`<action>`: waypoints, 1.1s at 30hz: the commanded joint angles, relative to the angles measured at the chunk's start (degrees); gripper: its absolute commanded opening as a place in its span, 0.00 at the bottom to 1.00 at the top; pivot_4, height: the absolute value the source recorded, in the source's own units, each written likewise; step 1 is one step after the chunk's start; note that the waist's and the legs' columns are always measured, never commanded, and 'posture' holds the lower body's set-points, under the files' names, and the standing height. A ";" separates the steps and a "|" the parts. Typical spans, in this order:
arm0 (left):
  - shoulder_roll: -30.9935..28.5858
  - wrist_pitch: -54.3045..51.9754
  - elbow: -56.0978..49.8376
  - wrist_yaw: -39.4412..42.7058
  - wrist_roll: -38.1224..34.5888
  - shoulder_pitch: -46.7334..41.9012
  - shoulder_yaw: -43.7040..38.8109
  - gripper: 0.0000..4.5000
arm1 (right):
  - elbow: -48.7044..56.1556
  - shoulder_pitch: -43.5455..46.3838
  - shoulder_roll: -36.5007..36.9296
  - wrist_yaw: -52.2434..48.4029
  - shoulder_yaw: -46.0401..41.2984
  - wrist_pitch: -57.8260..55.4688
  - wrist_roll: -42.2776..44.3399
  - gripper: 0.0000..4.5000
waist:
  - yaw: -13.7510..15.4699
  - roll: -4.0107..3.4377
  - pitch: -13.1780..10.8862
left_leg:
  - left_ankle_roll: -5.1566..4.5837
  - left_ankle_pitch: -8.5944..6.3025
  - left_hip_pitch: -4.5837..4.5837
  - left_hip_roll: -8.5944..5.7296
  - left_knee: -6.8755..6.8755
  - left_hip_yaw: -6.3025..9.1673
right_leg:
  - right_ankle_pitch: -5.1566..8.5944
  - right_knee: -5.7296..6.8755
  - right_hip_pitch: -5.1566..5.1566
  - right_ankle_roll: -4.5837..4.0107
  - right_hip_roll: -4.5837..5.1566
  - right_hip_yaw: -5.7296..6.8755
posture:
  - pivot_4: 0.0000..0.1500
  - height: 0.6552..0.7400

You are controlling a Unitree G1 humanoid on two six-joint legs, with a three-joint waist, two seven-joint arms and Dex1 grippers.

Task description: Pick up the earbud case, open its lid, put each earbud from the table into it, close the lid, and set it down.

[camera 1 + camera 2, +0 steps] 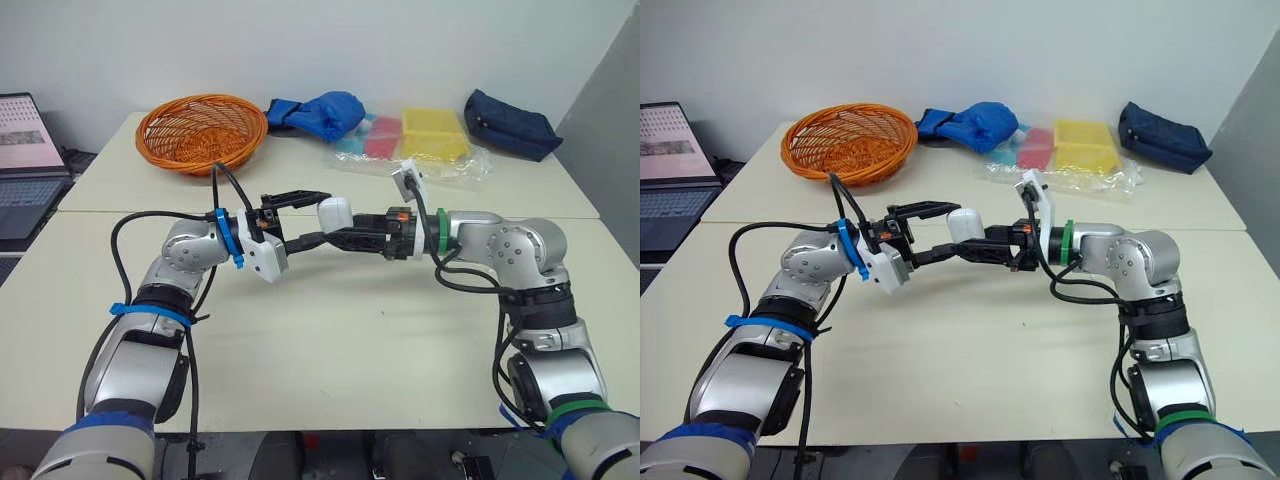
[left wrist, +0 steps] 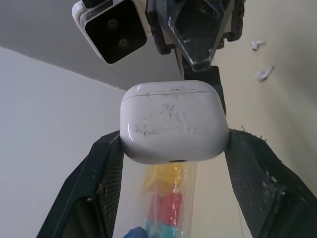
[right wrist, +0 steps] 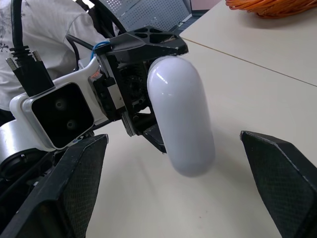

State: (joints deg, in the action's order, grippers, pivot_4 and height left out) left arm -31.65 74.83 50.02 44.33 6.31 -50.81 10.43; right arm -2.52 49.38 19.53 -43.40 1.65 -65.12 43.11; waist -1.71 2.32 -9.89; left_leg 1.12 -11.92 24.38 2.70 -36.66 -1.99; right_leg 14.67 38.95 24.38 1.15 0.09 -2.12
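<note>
Earbud case (image 2: pixel 173 121), lid shut, clamped in your left gripper (image 2: pixel 173 146) above the counter (image 1: pixel 350 330), your right gripper (image 3: pixel 173 141) spread wide either side of it, two earbuds (image 2: pixel 264 74) on the counter, coloured packs (image 1: pixel 433 133) in clear bag (image 1: pixel 470 168)

One case (image 2: pixel 173 121), two earbuds (image 2: pixel 255 44) (image 2: pixel 264 73)

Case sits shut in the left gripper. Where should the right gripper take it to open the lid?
Likely the lid, above the seam, coming from opposite the left gripper: that gripper pinches the lower sides of the earbud case, leaving the lid facing the open right gripper.
</note>
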 commanded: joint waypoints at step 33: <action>-1.50 0.35 0.22 -1.75 -3.08 -2.63 4.16 0.96 | -4.64 3.82 -0.96 0.54 -1.76 3.55 -4.14 0.19 | -0.03 0.00 0.00 | 0.00 0.00 0.07 0.00 -0.19 -0.01 | -0.01 0.01 0.00 0.00 -0.05 -0.01 | 1.00 1.00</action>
State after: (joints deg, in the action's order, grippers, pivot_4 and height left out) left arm -32.22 75.05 52.03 41.95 5.49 -52.27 14.33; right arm -8.20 51.36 18.35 -42.74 1.46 -62.81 38.91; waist -1.74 2.32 -9.89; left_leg 1.12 -11.92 24.46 2.70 -36.85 -2.00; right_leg 14.67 38.95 24.38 1.15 0.04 -2.14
